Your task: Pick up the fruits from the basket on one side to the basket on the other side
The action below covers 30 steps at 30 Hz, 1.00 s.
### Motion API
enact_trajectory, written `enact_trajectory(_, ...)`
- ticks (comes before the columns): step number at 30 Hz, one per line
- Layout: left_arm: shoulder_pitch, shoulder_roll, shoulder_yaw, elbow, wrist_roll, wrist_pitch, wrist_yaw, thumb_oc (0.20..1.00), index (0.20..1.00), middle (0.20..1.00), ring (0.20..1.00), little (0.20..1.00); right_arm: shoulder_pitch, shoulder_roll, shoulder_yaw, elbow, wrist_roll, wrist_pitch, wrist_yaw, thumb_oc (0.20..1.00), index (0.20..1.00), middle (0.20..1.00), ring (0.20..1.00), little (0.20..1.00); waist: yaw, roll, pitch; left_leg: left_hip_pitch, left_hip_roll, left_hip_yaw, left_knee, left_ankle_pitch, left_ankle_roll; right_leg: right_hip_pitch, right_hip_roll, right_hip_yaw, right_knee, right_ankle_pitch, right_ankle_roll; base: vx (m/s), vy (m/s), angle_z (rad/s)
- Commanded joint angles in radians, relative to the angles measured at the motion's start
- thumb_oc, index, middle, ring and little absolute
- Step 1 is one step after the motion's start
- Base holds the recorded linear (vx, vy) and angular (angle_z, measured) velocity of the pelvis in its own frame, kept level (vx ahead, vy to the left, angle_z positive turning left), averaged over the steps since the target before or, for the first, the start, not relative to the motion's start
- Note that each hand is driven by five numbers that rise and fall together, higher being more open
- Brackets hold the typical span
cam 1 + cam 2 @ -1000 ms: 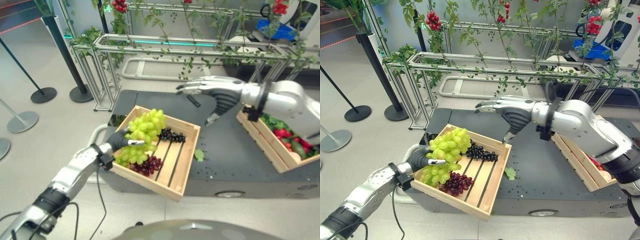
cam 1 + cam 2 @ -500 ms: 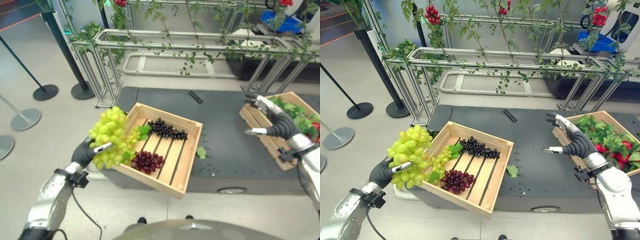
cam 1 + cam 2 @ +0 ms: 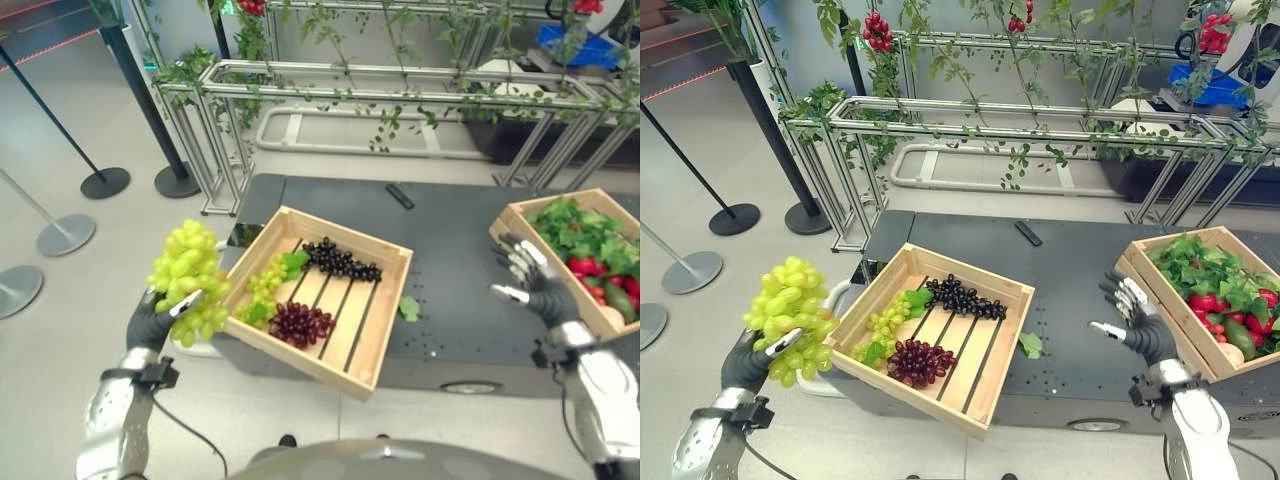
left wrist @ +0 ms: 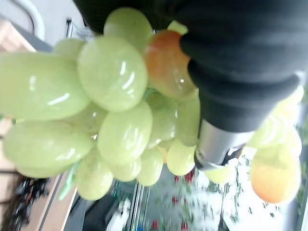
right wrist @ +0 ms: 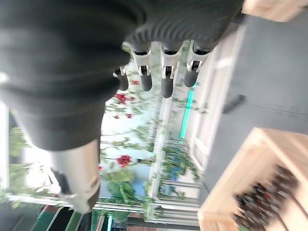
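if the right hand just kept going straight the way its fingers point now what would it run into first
Probably nothing close. The right hand is open, fingers pointing up and away over bare dark table, beside the near wall of the vegetable crate. Further on stands the metal trellis frame, though depth is unclear.

A staged indoor demonstration area, of the exhibition-hall or showroom kind, is indicated by a smooth grey floor (image 3: 760,330) and black stanchion posts (image 3: 770,125) on round bases. An aluminium frame trellis (image 3: 1040,120) hung with vines and red fruit clusters is set behind a dark worktop (image 3: 1070,300). Two slatted wooden baskets (image 3: 980,360) of fruit and greens are displayed on it.
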<state>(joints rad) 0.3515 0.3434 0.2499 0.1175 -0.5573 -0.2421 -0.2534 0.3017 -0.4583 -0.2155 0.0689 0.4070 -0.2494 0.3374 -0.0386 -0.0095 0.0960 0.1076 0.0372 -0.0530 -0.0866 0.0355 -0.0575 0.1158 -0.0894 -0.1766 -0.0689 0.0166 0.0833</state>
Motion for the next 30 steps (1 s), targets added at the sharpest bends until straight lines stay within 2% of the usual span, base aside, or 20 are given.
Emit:
enact_trajectory(1, -0.058, 0.037, 0.063, -0.024, 0.028, -0.108, 0.024, 0.200, 0.200, 0.200, 0.200, 0.200, -0.065, -0.015, 0.001, -0.025, 0.061, -0.031, 0.011, 1.000, 1.000, 1.000, 1.000, 1.000, 0.001, -0.026, -0.018, -0.028, -0.031, -0.018, 0.079, -0.084, 0.037, -0.092, -0.008, -0.001, 0.224, -0.119, 0.023, -0.04, -0.045, 0.05)
enact_trajectory(7, -0.091, 0.004, 0.061, -0.020, 0.045, -0.126, 0.074, 0.200, 0.200, 0.200, 0.200, 0.200, -0.094, -0.017, -0.003, -0.022, 0.056, -0.039, -0.015, 1.000, 1.000, 1.000, 1.000, 1.000, 0.016, -0.023, 0.000, -0.071, -0.027, -0.047, 0.121, -0.080, 0.028, -0.116, -0.004, -0.033, 0.262, -0.142, 0.005, -0.07, -0.075, 0.13)
enact_trajectory(11, -0.092, -0.001, 0.063, -0.024, 0.054, -0.134, 0.088, 0.200, 0.200, 0.200, 0.200, 0.200, -0.121, -0.024, -0.001, -0.034, 0.054, -0.043, -0.026, 1.000, 1.000, 1.000, 1.000, 1.000, 0.031, -0.018, 0.018, -0.092, -0.007, -0.071, 0.138, -0.067, 0.016, -0.142, 0.010, -0.054, 0.300, -0.165, -0.014, -0.10, -0.126, 0.24)
enact_trajectory(13, -0.092, -0.005, 0.063, -0.029, 0.055, -0.137, 0.088, 0.200, 0.200, 0.200, 0.200, 0.200, -0.136, -0.029, 0.002, -0.041, 0.049, -0.050, -0.033, 1.000, 1.000, 1.000, 1.000, 1.000, 0.045, -0.018, 0.038, -0.120, 0.007, -0.088, 0.141, -0.040, 0.001, -0.158, 0.020, -0.061, 0.302, -0.168, -0.023, -0.22, -0.158, 0.12)
enact_trajectory(14, -0.104, -0.003, 0.060, -0.025, 0.061, -0.141, 0.092, 0.200, 0.200, 0.200, 0.200, 0.200, -0.152, -0.032, -0.001, -0.043, 0.050, -0.054, -0.039, 1.000, 1.000, 1.000, 1.000, 1.000, 0.053, -0.014, 0.050, -0.153, 0.024, -0.109, 0.122, 0.015, -0.025, -0.174, 0.029, -0.076, 0.291, -0.165, -0.028, -0.30, -0.135, 0.05)
enact_trajectory(16, -0.138, 0.006, 0.045, -0.017, 0.082, -0.147, 0.107, 0.200, 0.200, 0.200, 0.200, 0.200, -0.176, -0.037, -0.013, -0.042, 0.043, -0.064, -0.067, 1.000, 1.000, 1.000, 1.000, 1.000, 0.060, -0.018, 0.063, -0.213, 0.030, -0.122, 0.092, 0.076, -0.049, -0.207, 0.021, -0.101, 0.263, -0.147, -0.027, -0.29, -0.095, 0.36)
enact_trajectory(17, -0.153, 0.005, 0.041, -0.012, 0.082, -0.147, 0.106, 0.200, 0.200, 0.200, 0.200, 0.200, -0.186, -0.040, -0.023, -0.039, 0.043, -0.071, -0.078, 1.000, 1.000, 1.000, 1.000, 1.000, 0.057, -0.023, 0.062, -0.232, 0.022, -0.110, 0.089, 0.075, -0.049, -0.219, 0.015, -0.114, 0.249, -0.142, -0.022, -0.25, -0.092, 0.63)
enact_trajectory(18, -0.176, 0.007, 0.033, 0.006, 0.081, -0.144, 0.107, 0.200, 0.200, 0.200, 0.200, 0.200, -0.195, -0.041, -0.034, -0.044, 0.042, -0.073, -0.087, 1.000, 1.000, 1.000, 1.000, 1.000, 0.044, -0.028, 0.054, -0.242, 0.025, -0.059, 0.086, 0.066, -0.044, -0.236, 0.007, -0.132, 0.227, -0.126, -0.014, -0.17, -0.058, 0.41)
enact_trajectory(19, -0.178, 0.007, 0.032, 0.007, 0.081, -0.145, 0.107, 0.200, 0.200, 0.200, 0.200, 0.200, -0.196, -0.041, -0.035, -0.044, 0.042, -0.073, -0.087, 1.000, 1.000, 1.000, 1.000, 1.000, 0.043, -0.027, 0.052, -0.248, 0.025, -0.061, 0.086, 0.070, -0.043, -0.239, 0.007, -0.134, 0.223, -0.120, -0.013, -0.21, -0.113, 0.53)
enact_trajectory(20, -0.197, 0.003, 0.013, 0.025, 0.085, -0.145, 0.108, 0.200, 0.200, 0.200, 0.200, 0.200, -0.200, -0.042, -0.047, -0.034, 0.018, -0.084, -0.124, 1.000, 1.000, 1.000, 1.000, 1.000, 0.023, -0.032, 0.039, -0.230, 0.028, 0.045, 0.131, 0.015, -0.024, -0.253, -0.007, -0.169, 0.193, -0.099, -0.002, -0.17, -0.114, 0.57)
enact_trajectory(23, -0.202, -0.002, -0.006, 0.035, 0.096, -0.150, 0.103, 0.200, 0.200, 0.200, 0.200, 0.200, -0.172, -0.029, -0.069, -0.042, 0.000, -0.092, -0.146, 1.000, 1.000, 1.000, 1.000, 1.000, -0.011, -0.031, 0.037, -0.178, 0.023, 0.156, 0.198, -0.089, -0.008, -0.228, -0.030, -0.228, 0.134, -0.065, 0.007, -0.14, -0.071, 1.20)
enact_trajectory(24, -0.208, -0.004, -0.014, 0.046, 0.097, -0.149, 0.104, 0.200, 0.200, 0.200, 0.200, 0.200, -0.158, -0.022, -0.078, -0.041, 0.005, -0.093, -0.147, 1.000, 1.000, 1.000, 1.000, 1.000, -0.031, -0.031, 0.037, -0.143, 0.028, 0.217, 0.221, -0.129, -0.005, -0.217, -0.041, -0.257, 0.123, -0.055, 0.007, -0.13, -0.003, 0.80)
enact_trajectory(26, -0.219, 0.000, -0.025, 0.064, 0.105, -0.147, 0.108, 0.200, 0.200, 0.200, 0.200, 0.200, -0.135, -0.014, -0.089, -0.047, -0.006, -0.094, -0.156, 1.000, 1.000, 1.000, 1.000, 1.000, -0.061, -0.016, 0.031, -0.079, 0.033, 0.290, 0.246, -0.194, -0.011, -0.198, -0.044, -0.293, 0.111, -0.059, 0.011, -0.07, 0.030, 1.35)
enact_trajectory(28, -0.230, 0.002, -0.038, 0.081, 0.116, -0.150, 0.120, 0.200, 0.200, 0.200, 0.200, 0.200, -0.116, -0.004, -0.097, -0.048, -0.007, -0.096, -0.166, 1.000, 1.000, 1.000, 1.000, 1.000, -0.081, 0.000, 0.030, -0.037, 0.029, 0.332, 0.255, -0.229, -0.015, -0.196, -0.051, -0.336, 0.112, -0.049, 0.009, -0.07, 0.064, 1.19)
enact_trajectory(29, -0.231, 0.002, -0.039, 0.082, 0.116, -0.151, 0.121, 0.200, 0.200, 0.200, 0.200, 0.200, -0.116, -0.004, -0.097, -0.048, -0.007, -0.096, -0.166, 1.000, 1.000, 1.000, 1.000, 1.000, -0.082, 0.001, 0.031, -0.036, 0.030, 0.330, 0.255, -0.230, -0.014, -0.194, -0.051, -0.338, 0.112, -0.049, 0.010, -0.13, 0.111, 0.71)
enact_trajectory(30, -0.250, 0.005, -0.055, 0.104, 0.135, -0.154, 0.143, 0.200, 0.200, 0.200, 0.200, 0.200, -0.105, 0.009, -0.100, -0.047, -0.020, -0.106, -0.186, 1.000, 1.000, 1.000, 1.000, 1.000, -0.100, 0.017, 0.029, -0.009, 0.025, 0.372, 0.227, -0.233, -0.015, -0.207, -0.063, -0.386, 0.132, -0.042, 0.009, -0.12, 0.136, 0.98)
